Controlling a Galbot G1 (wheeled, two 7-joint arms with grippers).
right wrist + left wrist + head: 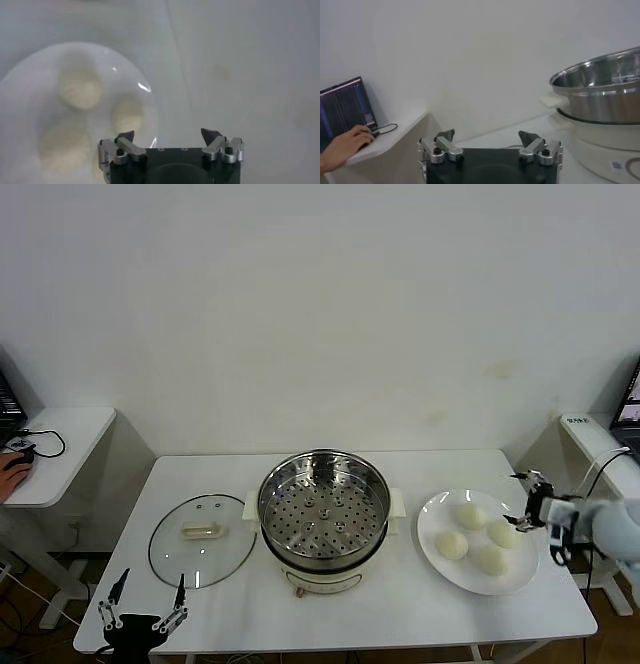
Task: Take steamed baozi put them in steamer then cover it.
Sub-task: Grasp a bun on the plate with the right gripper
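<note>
Four cream-white baozi (470, 515) lie on a white plate (432, 562) at the table's right. The steamer (323, 519), a shiny pot with a perforated tray on a cream base, stands at the centre with nothing in it. The glass cover (203, 539) lies flat on the table to its left. My right gripper (522, 502) is open and empty above the plate's right edge. The right wrist view shows it (167, 134) over the table beside the plate (30, 70), with three baozi (80, 89) in sight. My left gripper (150, 589) is open and empty at the table's front left corner.
The left wrist view shows the left gripper (486, 136) with the steamer (605, 90) to one side. A side table (55, 449) at the far left holds a laptop (345, 107) and a person's hand (342, 146). Another small table (595, 434) stands at the far right.
</note>
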